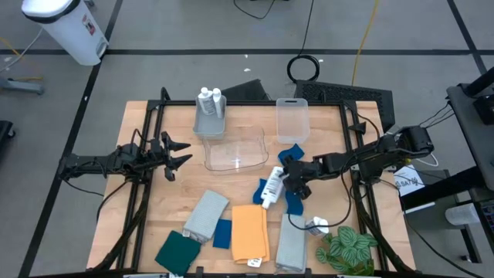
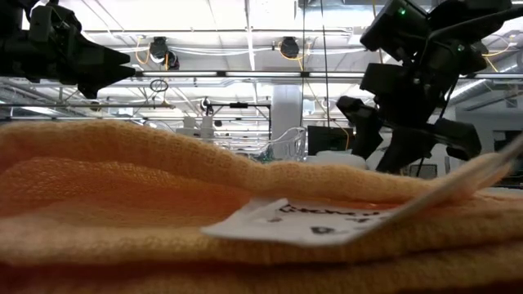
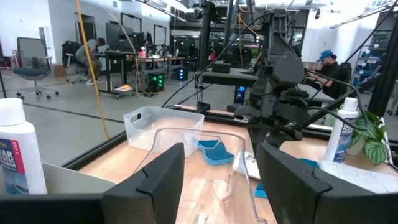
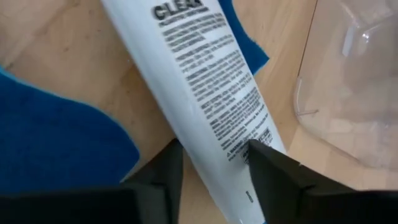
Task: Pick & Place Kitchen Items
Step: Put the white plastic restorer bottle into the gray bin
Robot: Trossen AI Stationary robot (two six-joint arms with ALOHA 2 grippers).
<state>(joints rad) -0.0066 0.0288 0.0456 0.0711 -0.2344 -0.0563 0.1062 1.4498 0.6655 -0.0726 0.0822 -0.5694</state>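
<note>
A white bottle (image 1: 271, 191) lies on its side on the table among wavy blue sponges (image 1: 294, 203), and my right gripper (image 1: 283, 179) is closing on it, slanting down from the right. In the right wrist view the bottle (image 4: 199, 81) runs diagonally between the fingers. Two more white bottles (image 1: 210, 101) stand in a grey bin (image 1: 208, 126). Folded cloths lie near the front: grey (image 1: 207, 215), orange (image 1: 249, 232), grey (image 1: 291, 244), blue (image 1: 222, 233), dark green (image 1: 178, 252). My left gripper (image 1: 184, 153) waits open at the left, facing a clear bin (image 1: 235, 152). My right gripper is closing on the bottle's body at the fine-print end of its label (image 4: 239, 140), one finger (image 4: 163, 171) over the label's face. The fingers slant down from the table's right and lie across the bottle. The bottle rests on the table on its side.
A small clear bin (image 1: 292, 120) stands behind the right gripper. A green leafy plant (image 1: 348, 248) and another white bottle (image 1: 318, 225) sit at the front right. Black frame rails (image 1: 147, 154) run along both table sides. The orange cloth (image 2: 163, 204) fills the low view.
</note>
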